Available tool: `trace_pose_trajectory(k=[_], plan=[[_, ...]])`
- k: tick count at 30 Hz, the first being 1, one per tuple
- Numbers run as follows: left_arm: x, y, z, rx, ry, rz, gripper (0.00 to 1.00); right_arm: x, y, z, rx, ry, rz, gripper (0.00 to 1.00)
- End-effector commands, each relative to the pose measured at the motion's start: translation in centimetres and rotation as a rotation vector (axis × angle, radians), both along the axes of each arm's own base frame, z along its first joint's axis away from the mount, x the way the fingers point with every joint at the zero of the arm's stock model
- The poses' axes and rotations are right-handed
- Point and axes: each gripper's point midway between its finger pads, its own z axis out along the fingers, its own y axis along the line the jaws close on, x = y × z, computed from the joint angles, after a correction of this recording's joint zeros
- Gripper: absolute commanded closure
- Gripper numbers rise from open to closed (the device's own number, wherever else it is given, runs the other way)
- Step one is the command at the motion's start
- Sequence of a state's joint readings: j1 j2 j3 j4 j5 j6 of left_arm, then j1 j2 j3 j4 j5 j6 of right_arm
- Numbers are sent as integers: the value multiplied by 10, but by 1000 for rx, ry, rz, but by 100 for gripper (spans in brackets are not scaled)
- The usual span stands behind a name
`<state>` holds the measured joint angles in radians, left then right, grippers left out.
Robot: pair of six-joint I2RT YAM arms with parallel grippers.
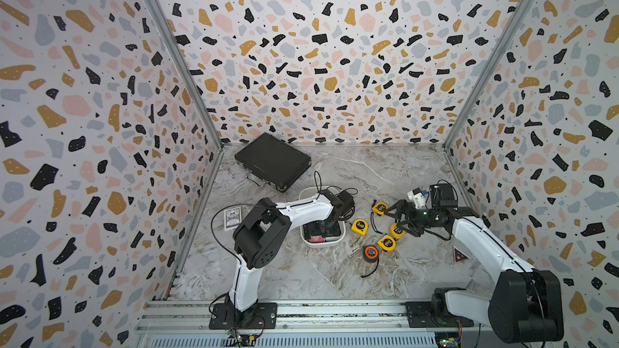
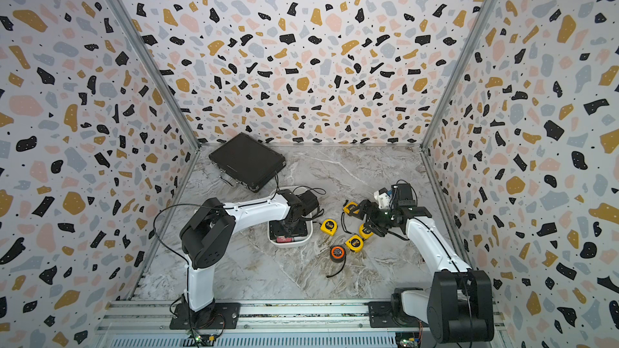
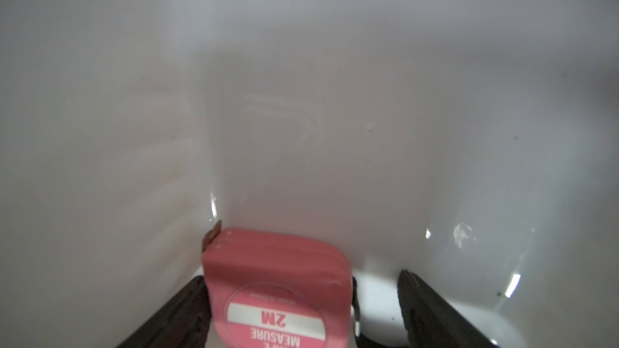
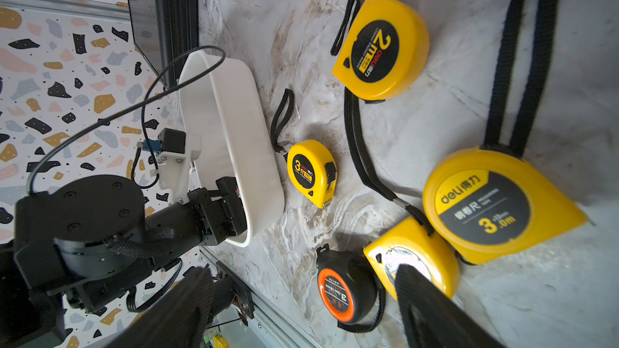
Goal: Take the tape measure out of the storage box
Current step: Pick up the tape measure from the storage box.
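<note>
1. The left gripper point(image 3: 301, 279), unclenched, sits in the storage box point(image 3: 301, 61); the pink tape measure point(image 3: 278, 272) lies between its fingers point(image 3: 174, 313) — touching one, clear of the other.
2. Closing off-centre could shove it sideways and lose it on lifting.
3. Only the left wrist view shows that gap; top views hide it.

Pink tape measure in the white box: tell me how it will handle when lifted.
The pink tape measure looks like a rigid case, so probably stiff. Its smooth rounded sides may slip between the fingers. Its small size suggests light.
</note>
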<state>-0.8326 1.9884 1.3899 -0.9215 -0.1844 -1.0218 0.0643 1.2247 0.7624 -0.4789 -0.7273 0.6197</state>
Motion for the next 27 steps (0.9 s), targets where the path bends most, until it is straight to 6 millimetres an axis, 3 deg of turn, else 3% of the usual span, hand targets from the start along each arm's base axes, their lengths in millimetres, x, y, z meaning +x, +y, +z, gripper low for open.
trace_pose_trajectory(k=[1,16,27], plan=[[1,-4,-2,-12,-1,1,11,6,3,13,6,-33,15,10],[1,5,20,19,-19,-55,7,8,6,14,19,-27,19,9],[-8,-2,-12,-11,100,-103,13,9,7,16,20,-23,22,9]])
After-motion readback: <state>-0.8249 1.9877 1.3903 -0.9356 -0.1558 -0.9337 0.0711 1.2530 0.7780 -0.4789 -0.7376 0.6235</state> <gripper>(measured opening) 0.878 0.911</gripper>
